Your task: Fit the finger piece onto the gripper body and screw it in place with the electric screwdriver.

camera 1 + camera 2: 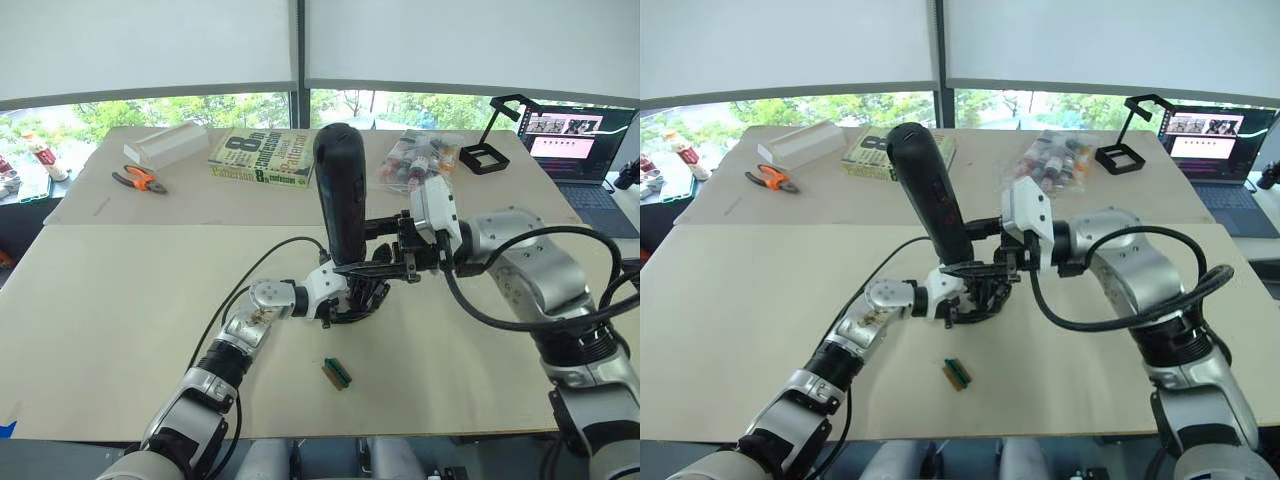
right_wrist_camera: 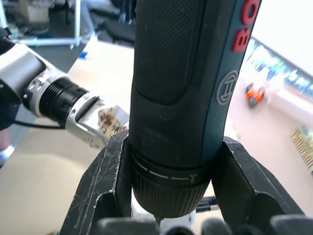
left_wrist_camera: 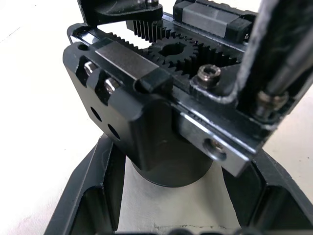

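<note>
Left eye view: our right pincer (image 1: 375, 268) clamps the screwdriver (image 1: 340, 195) upright. Our left pincer (image 1: 355, 298) grips the gripper body (image 3: 161, 112) on the desk (image 1: 120, 300).

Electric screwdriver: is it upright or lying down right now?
Roughly upright, leaning slightly. The electric screwdriver stands with its bit end down over the gripper body, clamped near its lower end between the right gripper's fingers.
</note>
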Motion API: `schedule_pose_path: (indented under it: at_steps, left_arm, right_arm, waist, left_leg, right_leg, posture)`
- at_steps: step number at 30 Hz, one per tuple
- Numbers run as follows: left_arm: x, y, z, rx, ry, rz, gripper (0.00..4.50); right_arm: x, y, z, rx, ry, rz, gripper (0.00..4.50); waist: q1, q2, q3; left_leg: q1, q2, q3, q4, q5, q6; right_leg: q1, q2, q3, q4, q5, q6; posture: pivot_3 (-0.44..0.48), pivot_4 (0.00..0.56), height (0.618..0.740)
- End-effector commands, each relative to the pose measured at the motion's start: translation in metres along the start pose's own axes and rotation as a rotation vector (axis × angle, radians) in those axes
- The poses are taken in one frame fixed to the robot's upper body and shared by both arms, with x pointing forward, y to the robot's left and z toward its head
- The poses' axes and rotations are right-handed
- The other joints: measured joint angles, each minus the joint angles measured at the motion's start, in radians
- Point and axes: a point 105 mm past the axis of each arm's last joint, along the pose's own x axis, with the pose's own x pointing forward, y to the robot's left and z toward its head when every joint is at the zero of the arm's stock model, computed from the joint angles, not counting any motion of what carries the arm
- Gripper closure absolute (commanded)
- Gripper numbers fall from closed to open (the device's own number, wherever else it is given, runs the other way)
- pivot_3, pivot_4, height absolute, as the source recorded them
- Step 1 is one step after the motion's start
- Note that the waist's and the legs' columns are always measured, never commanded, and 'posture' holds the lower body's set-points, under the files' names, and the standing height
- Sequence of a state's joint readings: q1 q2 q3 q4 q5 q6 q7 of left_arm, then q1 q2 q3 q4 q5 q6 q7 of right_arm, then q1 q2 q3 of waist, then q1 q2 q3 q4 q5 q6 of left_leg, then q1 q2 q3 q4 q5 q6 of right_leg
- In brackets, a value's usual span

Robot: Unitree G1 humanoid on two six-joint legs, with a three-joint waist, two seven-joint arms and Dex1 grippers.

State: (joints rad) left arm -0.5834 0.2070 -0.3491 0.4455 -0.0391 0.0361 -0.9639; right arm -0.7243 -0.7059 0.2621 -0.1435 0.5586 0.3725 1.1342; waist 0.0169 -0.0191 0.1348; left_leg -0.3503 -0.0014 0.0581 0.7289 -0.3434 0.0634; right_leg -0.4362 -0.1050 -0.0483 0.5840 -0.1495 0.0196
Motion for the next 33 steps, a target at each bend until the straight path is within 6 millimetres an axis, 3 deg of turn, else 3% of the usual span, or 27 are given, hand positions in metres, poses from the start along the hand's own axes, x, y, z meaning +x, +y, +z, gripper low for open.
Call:
schedule_pose_path:
  at_steps: [1,8,16,22,27,33]
  left_arm:
    - [-0.006,0.010,0.032,0.111,-0.095,0.024,2.23]
    - [-0.009,0.009,0.031,0.111,-0.096,0.031,2.23]
    - [-0.011,0.012,0.032,0.111,-0.091,0.038,2.23]
    - [-0.011,0.013,0.033,0.110,-0.093,0.043,2.23]
    - [-0.011,0.014,0.033,0.109,-0.093,0.042,2.23]
    - [-0.010,0.014,0.033,0.114,-0.092,0.038,2.23]
  right_arm:
    - [-0.032,-0.010,-0.077,0.329,0.290,-0.155,2.60]
    - [-0.028,-0.006,-0.078,0.381,0.125,-0.255,2.60]
    - [-0.020,0.011,-0.081,0.224,0.086,-0.265,2.60]
    - [-0.016,0.009,-0.078,0.198,0.049,-0.274,2.60]
    - [-0.009,0.020,-0.083,0.180,0.159,-0.142,2.60]
    - [-0.012,0.011,-0.088,0.150,0.304,-0.085,2.60]
  waist:
    - [0.001,0.000,0.000]
    - [0.000,0.000,0.000]
    - [-0.005,0.000,0.000]
    - [-0.006,0.000,0.000]
    - [-0.005,0.000,0.000]
    - [-0.006,0.000,0.000]
  left_leg:
    - [-0.001,0.000,0.000,0.000,0.000,0.000]
    - [-0.003,0.000,-0.002,-0.001,0.000,0.001]
    - [-0.003,0.000,-0.003,-0.002,0.000,0.001]
    - [-0.002,0.000,-0.003,-0.002,0.000,0.001]
    - [-0.002,0.000,-0.003,-0.002,0.000,0.001]
    - [-0.003,0.000,-0.003,-0.003,0.000,0.001]
  right_leg:
    - [-0.001,-0.001,0.000,0.000,0.000,0.000]
    - [0.000,-0.003,-0.002,-0.005,0.001,0.001]
    - [0.000,-0.001,-0.002,-0.005,0.002,0.003]
    - [0.000,0.000,-0.002,-0.005,0.002,0.003]
    - [0.000,0.000,-0.002,-0.005,0.001,0.001]
    - [-0.001,0.000,-0.002,-0.005,0.000,0.000]
  posture:
    - [0.000,0.150,0.740]
    - [0.000,0.150,0.740]
    - [0.000,0.150,0.740]
    - [0.000,0.150,0.740]
    - [0.000,0.150,0.740]
    - [0.000,0.150,0.740]
